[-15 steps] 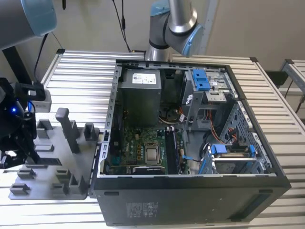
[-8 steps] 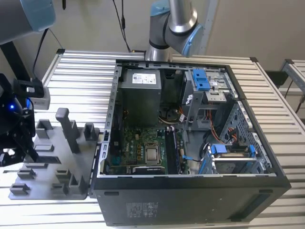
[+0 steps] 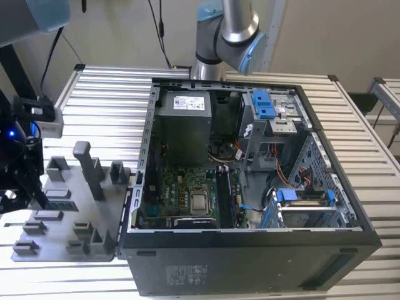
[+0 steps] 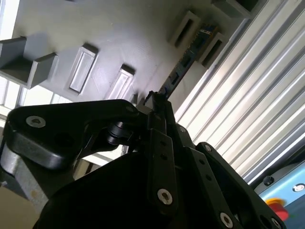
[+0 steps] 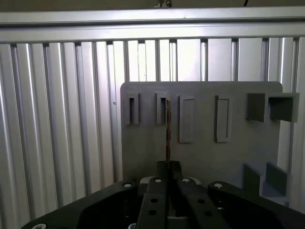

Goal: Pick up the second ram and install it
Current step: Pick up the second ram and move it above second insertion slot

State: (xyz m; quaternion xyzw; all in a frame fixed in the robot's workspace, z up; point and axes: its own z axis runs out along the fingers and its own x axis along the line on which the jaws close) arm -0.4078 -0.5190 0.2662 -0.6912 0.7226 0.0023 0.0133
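Observation:
The second ram shows edge-on as a thin dark strip held above the grey tray, its far end out of the slotted holders. In the second wrist view the second ram is a dark board with small chips, running between two holders. My gripper sits low over the tray with its two black fingers pressed against the near end of the stick; the gripper looks shut on it. In the exterior view the gripper hangs over the tray's edge on the exterior view's left.
The open computer case lies to the exterior view's right of the tray, with the motherboard, power supply and blue drive brackets inside. Grey upright posts rise from the tray. Everything rests on a ribbed metal table.

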